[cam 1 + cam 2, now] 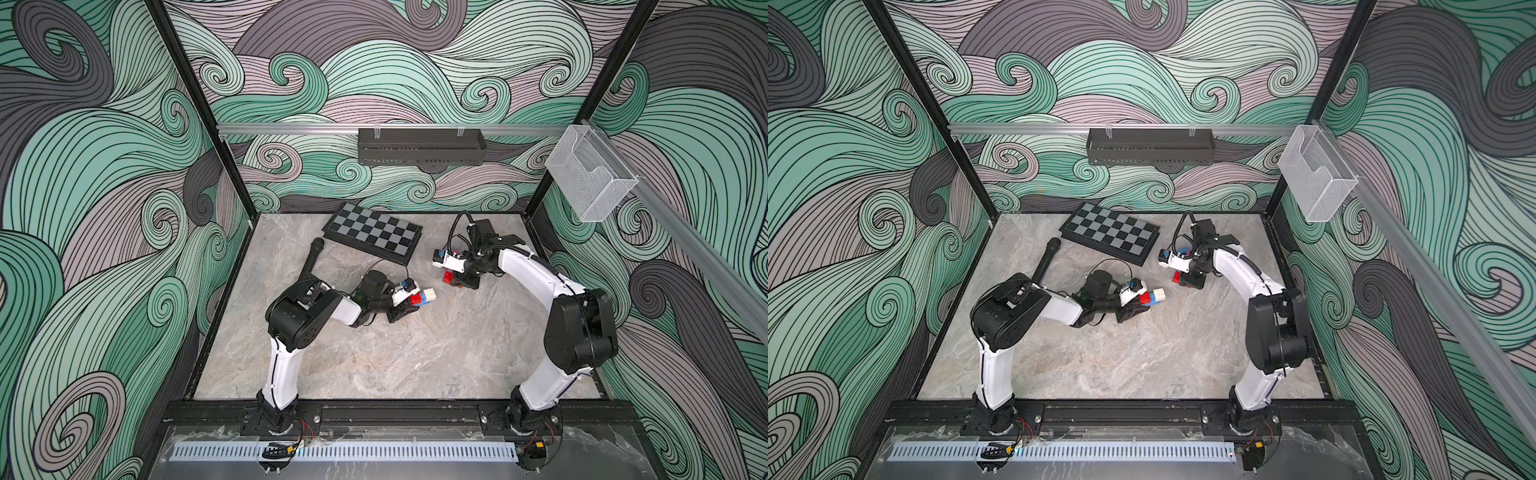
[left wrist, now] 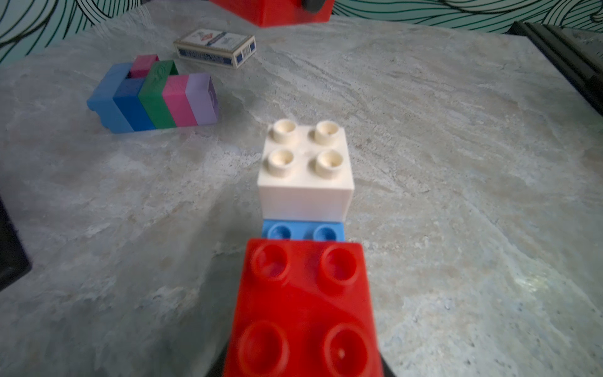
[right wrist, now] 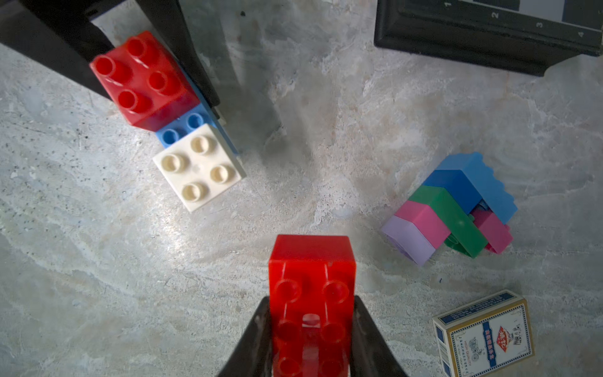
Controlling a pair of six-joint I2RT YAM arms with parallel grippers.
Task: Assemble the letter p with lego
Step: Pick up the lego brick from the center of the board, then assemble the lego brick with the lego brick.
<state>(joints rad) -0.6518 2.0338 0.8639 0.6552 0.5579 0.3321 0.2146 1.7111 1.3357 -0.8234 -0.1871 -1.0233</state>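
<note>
Lego stack (image 1: 422, 297) of red, blue and cream on table (image 1: 374, 357) in both top views, at left gripper (image 1: 409, 306) tips. Red oblong brick (image 1: 450, 277) clenched in right gripper (image 1: 456, 281), near.

From left wrist: stack dead ahead, coloured cluster (image 2: 156, 98) well apart.

From right wrist: black fingers (image 3: 176, 32) flanking stack, gripping or letting go unclear.

Risk: pressing oblong onto unsteadied stack, tipping or skidding it.
</note>
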